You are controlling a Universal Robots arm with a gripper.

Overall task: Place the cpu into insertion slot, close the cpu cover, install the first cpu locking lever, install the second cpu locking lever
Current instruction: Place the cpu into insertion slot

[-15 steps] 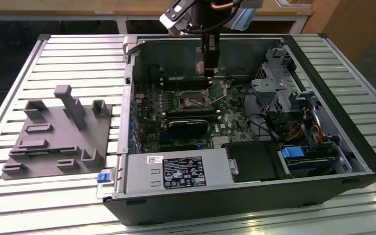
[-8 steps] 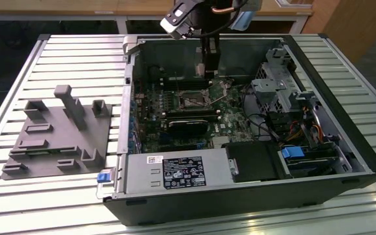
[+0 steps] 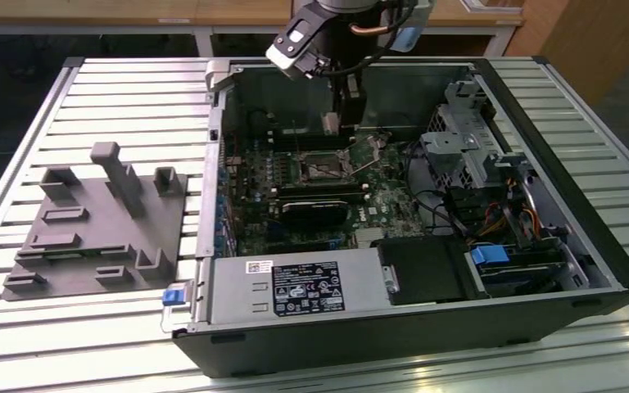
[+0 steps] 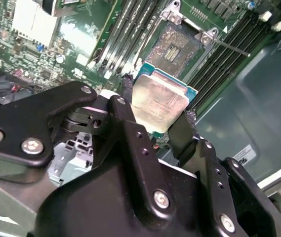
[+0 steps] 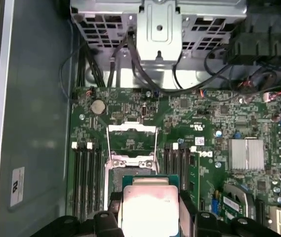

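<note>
cpu (image 4: 159,101) between gripper (image 4: 154,118) fingers

I could read none of it: a black label (image 3: 305,288) with white print on the power supply (image 3: 238,299), a white sticker (image 5: 17,186) on the case wall (image 5: 36,98) in the first wrist view, faint marks on the cpu (image 4: 159,101) I held.

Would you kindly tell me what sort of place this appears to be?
Probably a robotics lab bench for computer assembly: an open computer case lies on a slatted table, a grey fixture block beside it, and the end effector holds a cpu above the motherboard.
</note>
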